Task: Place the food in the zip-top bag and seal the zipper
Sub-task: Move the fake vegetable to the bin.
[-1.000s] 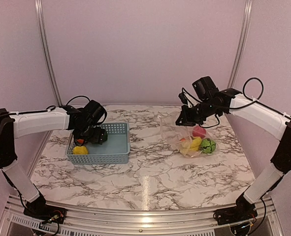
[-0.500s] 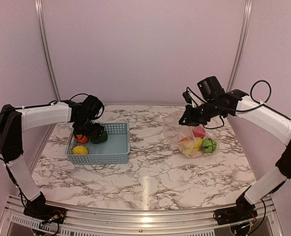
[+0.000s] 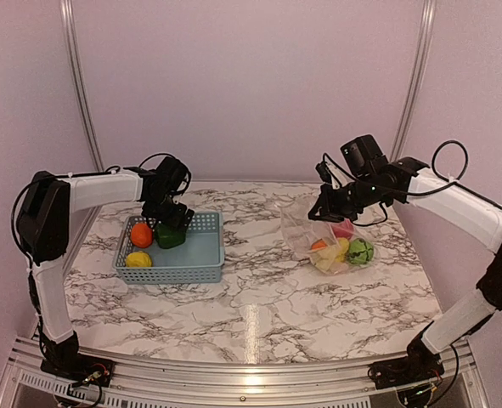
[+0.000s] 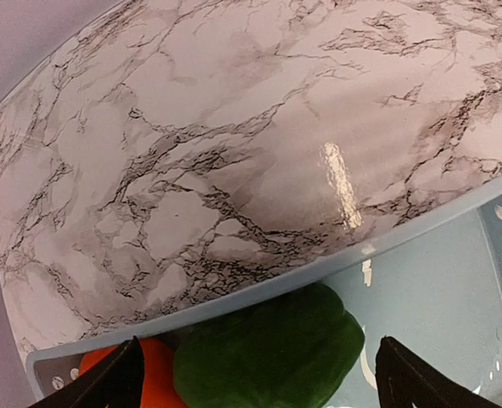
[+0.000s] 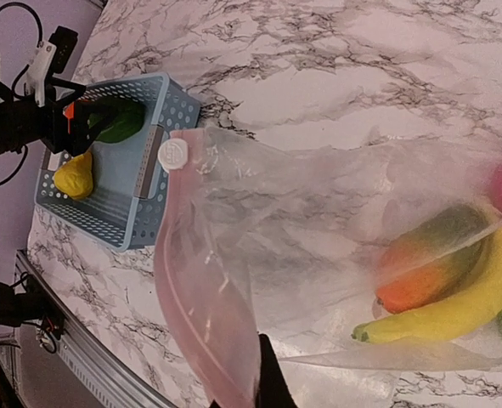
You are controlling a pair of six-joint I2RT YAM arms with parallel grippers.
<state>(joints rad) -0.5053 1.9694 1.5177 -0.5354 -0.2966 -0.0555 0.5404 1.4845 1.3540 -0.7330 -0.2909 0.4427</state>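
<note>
My left gripper [image 3: 175,221] hovers open over the grey-blue basket [image 3: 201,255]. In the left wrist view its fingertips [image 4: 119,382] stand either side of the green pepper [image 4: 272,348] with gaps on both sides; the orange [image 4: 153,374] lies beside it. A lemon [image 3: 138,259] sits at the basket's front left. My right gripper [image 3: 323,209] is shut on the pinkish zipper strip [image 5: 195,314] of the clear bag [image 3: 306,234] and holds the mouth up and open. Inside lie mango [image 5: 425,263], banana [image 5: 454,306], red apple [image 3: 344,228] and green melon [image 3: 359,252].
The bag's white slider tab [image 5: 173,155] sits at the far end of the strip, towards the basket. Marble tabletop [image 3: 259,297] lies between basket and bag. Metal frame posts [image 3: 79,85] stand at the back corners.
My left gripper has moved right and back inside the basket, from over the orange to over the green pepper. The right gripper shifted slightly right with the bag mouth, then held.
</note>
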